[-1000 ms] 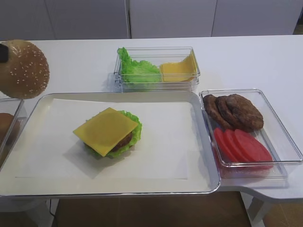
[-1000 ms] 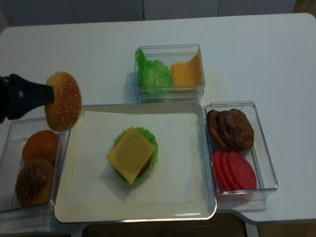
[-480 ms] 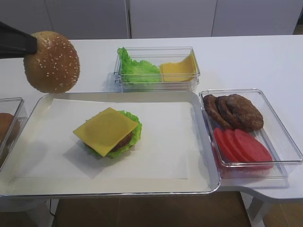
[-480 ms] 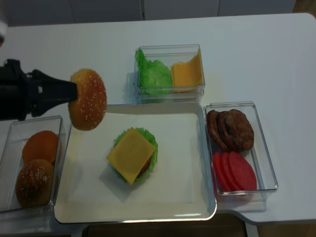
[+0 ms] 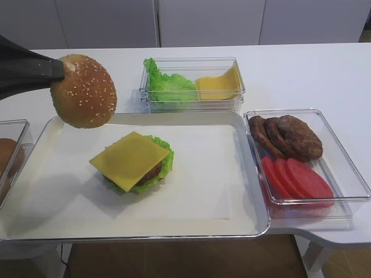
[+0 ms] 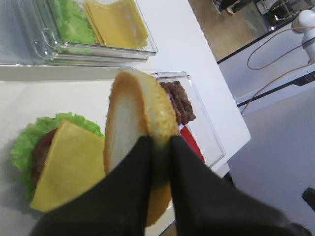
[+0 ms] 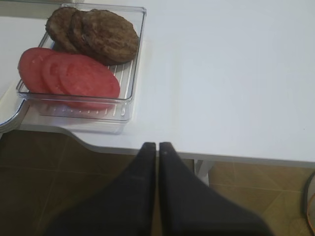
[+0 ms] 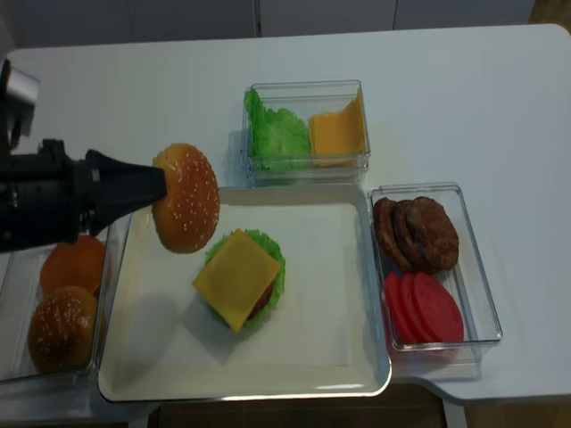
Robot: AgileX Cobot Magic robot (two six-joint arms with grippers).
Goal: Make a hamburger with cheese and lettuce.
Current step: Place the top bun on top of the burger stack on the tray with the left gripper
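left end effector [image 6: 156, 147]: clamped on sesame bun top [image 5: 83, 91], held on edge above tray [image 5: 243, 174] | right end effector [image 7: 157, 145]: clenched, empty (off bench [image 7: 236, 73]) | cheese [image 5: 128, 159]: atop patty, lettuce [image 5: 164, 159]

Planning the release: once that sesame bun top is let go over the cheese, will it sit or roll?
The bun top hangs on edge in the left gripper, so it would probably tip or roll. Its flat underside should sit steadily on the flat cheese. It seems light.

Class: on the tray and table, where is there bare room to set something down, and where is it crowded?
Free: the tray right of the cheese, up to the patty bin; the tray's front strip; the table right of the lettuce bin. Crowded: the tray's left rear, where the left gripper holds the bun top above it.
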